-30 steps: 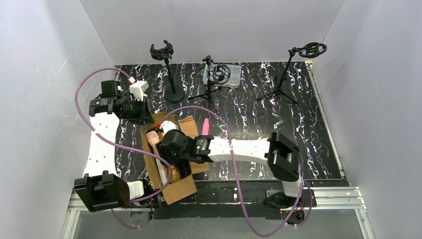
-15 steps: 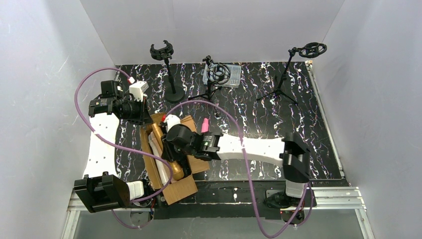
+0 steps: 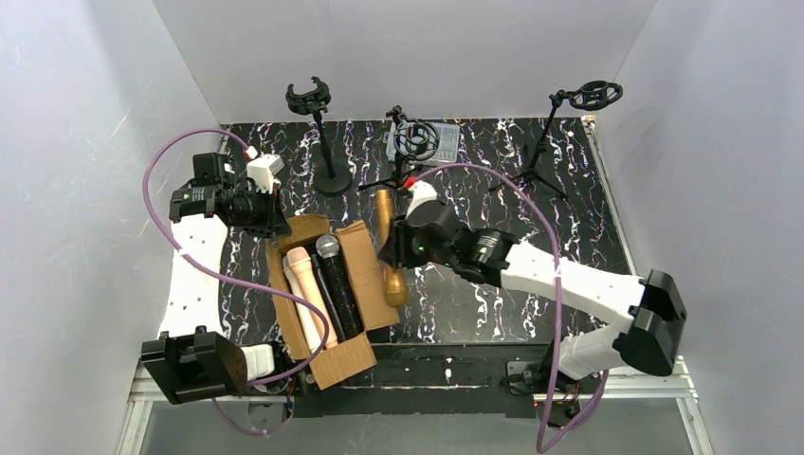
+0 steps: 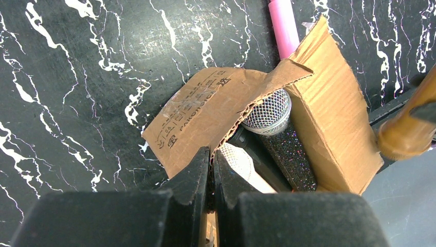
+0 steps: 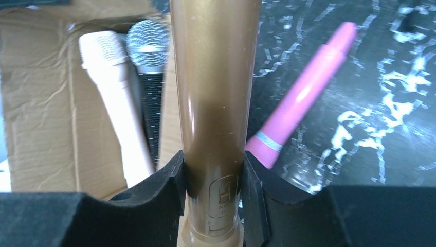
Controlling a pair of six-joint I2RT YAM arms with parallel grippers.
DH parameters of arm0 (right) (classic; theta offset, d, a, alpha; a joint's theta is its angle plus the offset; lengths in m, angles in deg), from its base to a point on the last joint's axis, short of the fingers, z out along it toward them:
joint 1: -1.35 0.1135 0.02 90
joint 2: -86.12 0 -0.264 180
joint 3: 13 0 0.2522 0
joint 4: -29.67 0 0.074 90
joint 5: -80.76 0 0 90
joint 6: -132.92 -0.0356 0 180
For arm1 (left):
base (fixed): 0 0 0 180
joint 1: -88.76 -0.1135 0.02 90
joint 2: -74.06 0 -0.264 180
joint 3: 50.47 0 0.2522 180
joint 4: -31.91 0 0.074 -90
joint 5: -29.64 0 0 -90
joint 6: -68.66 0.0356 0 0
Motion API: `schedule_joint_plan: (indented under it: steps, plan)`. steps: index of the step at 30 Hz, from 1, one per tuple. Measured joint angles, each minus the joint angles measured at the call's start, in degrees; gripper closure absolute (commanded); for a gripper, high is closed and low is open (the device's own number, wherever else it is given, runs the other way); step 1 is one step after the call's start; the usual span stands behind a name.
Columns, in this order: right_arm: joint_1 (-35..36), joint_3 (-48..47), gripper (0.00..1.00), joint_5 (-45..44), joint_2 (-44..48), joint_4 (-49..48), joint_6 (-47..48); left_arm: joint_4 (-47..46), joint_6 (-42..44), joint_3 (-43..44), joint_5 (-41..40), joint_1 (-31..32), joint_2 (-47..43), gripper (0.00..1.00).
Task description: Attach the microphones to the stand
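A: Right gripper [image 5: 213, 172]?
B: Partly closed, both pads clamped on the gold microphone [image 5: 213, 77] low on its barrel. The barrel runs straight out between the fingers.

A: Where is that in the top view?
B: Gold microphone [image 3: 394, 284] is up off the surface [image 3: 569, 218], lying near-to-far, just right of the cardboard box [image 3: 365, 275]. The right gripper [image 3: 393, 248] grips it about mid-length.

A: Under it?
B: Wrist view shows the pink microphone [image 5: 303, 98] lying on the surface, beside the box's right flap. In the box are the peach microphone [image 5: 115, 103] and a glitter-black microphone [image 5: 149, 92] with a silver grille, side by side.

A: Left gripper [image 4: 211, 175]?
B: Fingers pressed together, no gap. The tips sit at the edge of a box flap. Can't tell if cardboard is pinched. In its view the peach head is right at the tips, with the glitter-black one just beyond.

A: Stands?
B: Three at the far side: a round-base stand [image 3: 322, 142] on the left, a small tripod stand [image 3: 408, 156] in the middle, and a tall tripod stand [image 3: 559, 133] on the right. All but the middle one are well apart from the gold microphone.
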Motion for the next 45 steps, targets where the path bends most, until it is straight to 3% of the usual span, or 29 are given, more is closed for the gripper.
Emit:
schedule_joint_plan:
  steps: [10, 16, 28, 29, 33, 35, 42, 45]
  plan:
    - [-12.13, 14.38, 0.99, 1.79, 8.68, -2.01, -1.64, -0.07, 0.04, 0.0, 0.02, 0.0, 0.26, 1.0]
    - [-14.84, 22.36, 0.99, 4.15, 2.1, -5.9, -2.82, -0.07, 0.09, 0.0, 0.04, 0.0, 0.26, 1.0]
    - [-15.56, 20.74, 0.99, 9.4, -10.86, -15.12, -6.05, -0.04, 0.02, 0.0, 0.55, 0.0, 0.26, 1.0]
    - [-15.56, 20.52, 0.95, 9.79, -11.67, -15.96, -6.56, -0.04, 0.02, 0.0, 0.63, 0.0, 0.26, 1.0]
    - [-15.5, 20.41, 0.61, 10.8, -14.21, -19.43, -9.18, -0.07, 0.0, 0.0, 1.03, 0.0, 0.26, 1.0]
    - [-15.15, 20.09, 0.5, 10.97, -14.78, -20.09, -10.14, -0.07, 0.0, 0.0, 1.16, 0.0, 0.24, 1.0]
    - [-13.75, 18.62, 0.33, 11.02, -15.82, -20.83, -11.52, -0.15, 0.02, 0.0, 1.33, 0.0, 0.24, 1.0]
    - [-13.62, 16.7, 0.34, 10.84, -15.65, -18.21, -11.15, -0.17, 0.0, 0.0, 1.33, 0.0, 0.24, 1.0]
